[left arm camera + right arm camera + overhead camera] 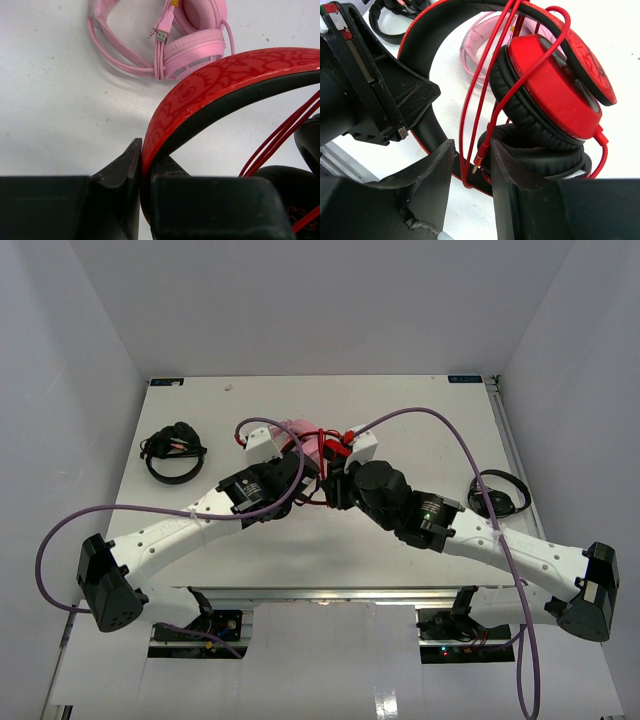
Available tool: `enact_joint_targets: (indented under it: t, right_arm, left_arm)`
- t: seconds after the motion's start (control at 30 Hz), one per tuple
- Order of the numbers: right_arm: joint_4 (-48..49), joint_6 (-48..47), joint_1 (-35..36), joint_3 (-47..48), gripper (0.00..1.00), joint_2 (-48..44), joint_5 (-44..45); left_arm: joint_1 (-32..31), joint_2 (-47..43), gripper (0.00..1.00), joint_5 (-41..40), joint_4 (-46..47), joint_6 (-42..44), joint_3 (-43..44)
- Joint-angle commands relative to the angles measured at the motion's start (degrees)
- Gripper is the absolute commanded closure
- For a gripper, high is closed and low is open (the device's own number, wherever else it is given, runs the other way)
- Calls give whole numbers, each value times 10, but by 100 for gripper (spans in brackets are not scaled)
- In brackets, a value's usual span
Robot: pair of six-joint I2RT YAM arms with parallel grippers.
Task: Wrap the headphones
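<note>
Top external: fixed, high above and behind the arm bases (108, 585), facing down; whole table (250, 400) in frame, bases at 6 o'clock, far edge at 12. Left wrist: very close, well above the tabletop, facing along the band of the red headphones (225, 80) toward the pink headphones (190, 45) at 12 o'clock. Right wrist: very close, facing the red ear cups from the opposite side. Shared by all three: both headphone sets at table centre.

The headphones (220, 80) are red with a darker swirling pattern; the pink headphones (192, 50) plain.
</note>
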Motion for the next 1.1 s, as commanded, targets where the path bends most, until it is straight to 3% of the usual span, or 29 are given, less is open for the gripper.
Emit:
enact_joint_targets:
  t: [0.0, 0.23, 0.47, 0.6, 0.83, 0.97, 1.07]
  right_arm:
    - [-26, -7, 5, -8, 58, -21, 28]
    - [-37, -17, 12, 5, 57, -31, 42]
    - [-47, -13, 15, 2, 74, -45, 61]
    - [-46, -18, 17, 6, 79, -48, 58]
    - [-40, -31, 16, 21, 68, -49, 52]
    - [-31, -38, 16, 30, 74, -48, 58]
    - [-14, -40, 16, 38, 67, -47, 65]
  left_arm:
    - [1, -44, 100, -33, 45, -24, 6]
    - [1, -42, 100, -36, 42, -24, 6]
    - [1, -43, 100, -42, 40, -27, 4]
    - [1, -42, 100, -42, 39, -27, 4]
    - [1, -37, 100, -42, 38, -28, 4]
    - [1, -38, 100, -41, 38, -28, 3]
    - [1, -37, 100, -39, 38, -30, 6]
